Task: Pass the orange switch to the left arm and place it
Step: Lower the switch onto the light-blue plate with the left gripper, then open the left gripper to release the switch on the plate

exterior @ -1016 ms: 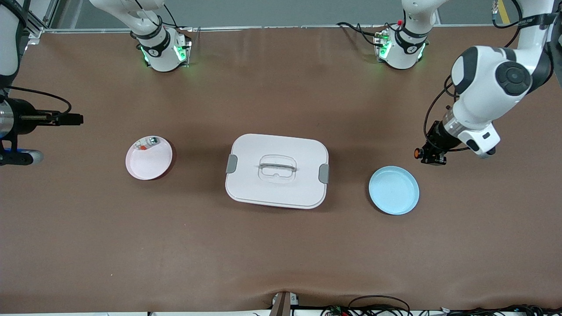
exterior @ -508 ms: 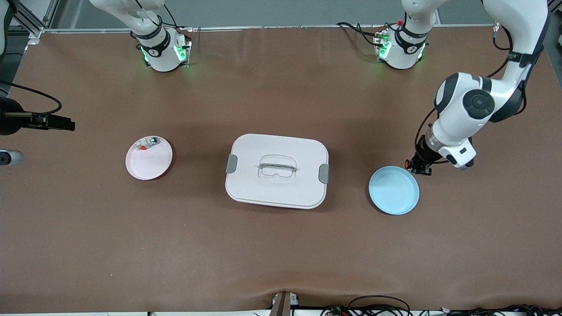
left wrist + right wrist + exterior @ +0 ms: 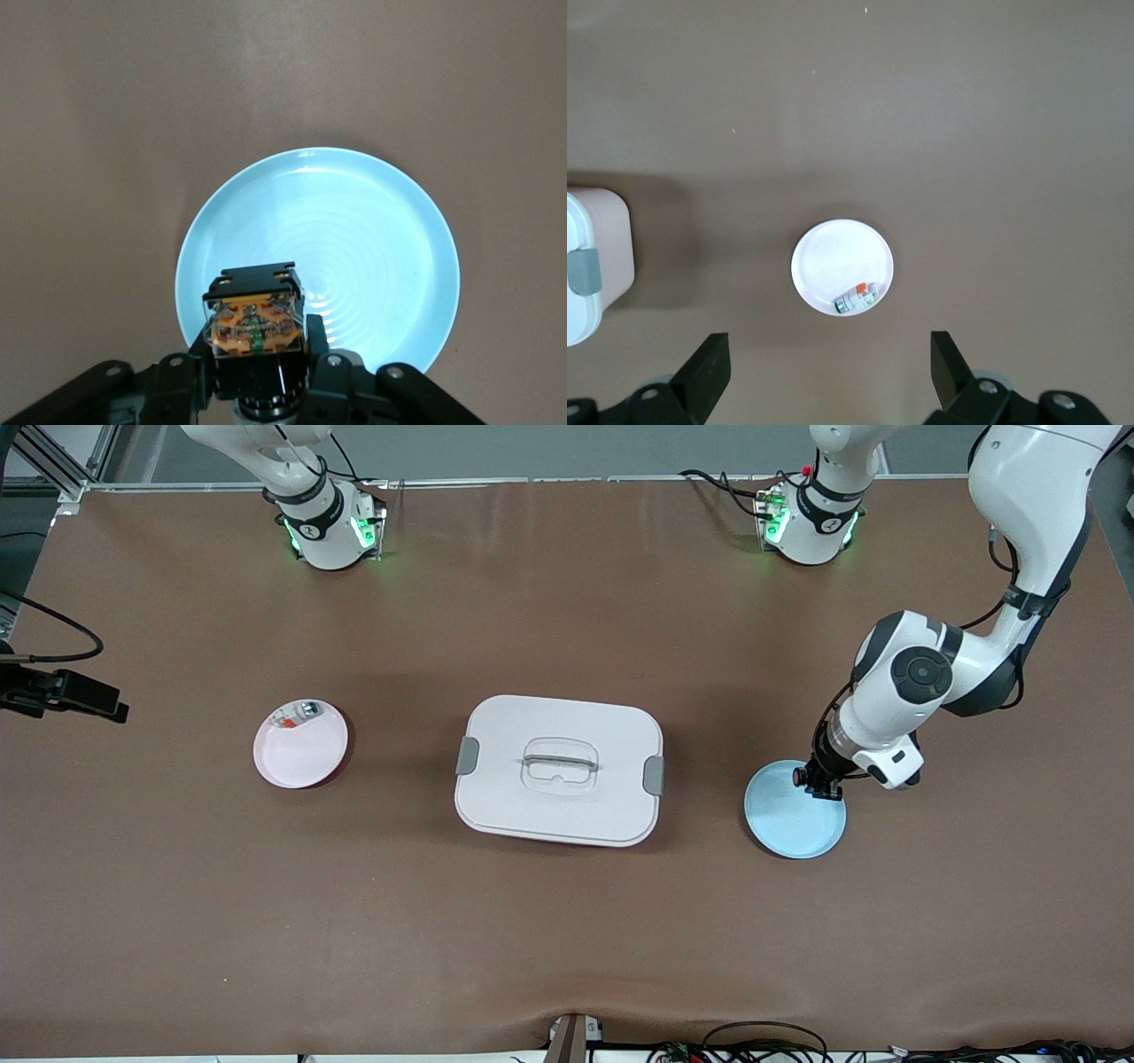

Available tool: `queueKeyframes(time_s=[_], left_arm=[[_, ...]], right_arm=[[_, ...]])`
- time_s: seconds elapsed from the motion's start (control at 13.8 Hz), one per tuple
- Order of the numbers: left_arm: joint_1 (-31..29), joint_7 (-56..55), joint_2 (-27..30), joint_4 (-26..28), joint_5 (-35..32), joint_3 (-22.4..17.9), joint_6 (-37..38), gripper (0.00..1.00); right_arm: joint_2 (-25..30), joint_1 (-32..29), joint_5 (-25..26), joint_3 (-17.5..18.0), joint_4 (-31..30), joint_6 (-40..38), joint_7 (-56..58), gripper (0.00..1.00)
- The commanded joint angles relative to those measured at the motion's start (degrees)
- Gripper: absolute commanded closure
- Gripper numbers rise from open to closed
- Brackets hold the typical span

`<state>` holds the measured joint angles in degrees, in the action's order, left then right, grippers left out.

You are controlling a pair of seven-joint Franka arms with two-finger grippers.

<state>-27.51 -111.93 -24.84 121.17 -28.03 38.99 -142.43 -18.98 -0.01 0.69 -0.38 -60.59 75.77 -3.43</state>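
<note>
The orange switch (image 3: 255,319), a small black block with orange markings, sits between the fingers of my left gripper (image 3: 258,365), which is shut on it. In the front view the left gripper (image 3: 812,780) hangs over the rim of the blue plate (image 3: 791,824) on the side toward the robots' bases. The white box (image 3: 558,802) with grey side clips stands mid-table. My right gripper (image 3: 84,693) is open and holds nothing, up over the right arm's end of the table. From its wrist view the right gripper (image 3: 828,354) looks down on the pink plate (image 3: 833,257).
The pink plate (image 3: 299,760) lies beside the box toward the right arm's end and holds a whitish part (image 3: 298,713) with green and red bits. A corner of the box (image 3: 585,257) shows in the right wrist view. Both arm bases stand along the table's back edge.
The left arm has swung in and down with the switch, from beside the blue plate to over its rim. The right gripper has drawn back toward the table's end.
</note>
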Motion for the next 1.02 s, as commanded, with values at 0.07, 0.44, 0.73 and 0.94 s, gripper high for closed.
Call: queueKeyframes(time_s=[0.07,0.44,0.73,0.94], left_arm=[[0.09,-6.53,-4.85,-3.56,-6.14,0.12,0.14,0.99],[7.34,-7.96,-5.31,-3.84,-6.69,-9.58,-6.07,0.99],[19.76,-2.01,-3.46,-0.85,-0.29,-22.45,-14.36,0.98],[22.06,1.7,-3.81,-0.67,2.8,-23.79,-14.45,0.99]], right_arm=[[2.72,-0.07,-1.57,0.03,-2.68,-0.01,-0.97,0.0],[6.67,-0.42,-1.83,-0.15,-7.6,1.39,-1.06,0.0],[7.82,-1.39,-1.83,-0.24,-8.92,1.74,-2.1,0.0],[9.92,-1.66,-1.83,-0.32,-11.72,2.44,-2.81,0.0]])
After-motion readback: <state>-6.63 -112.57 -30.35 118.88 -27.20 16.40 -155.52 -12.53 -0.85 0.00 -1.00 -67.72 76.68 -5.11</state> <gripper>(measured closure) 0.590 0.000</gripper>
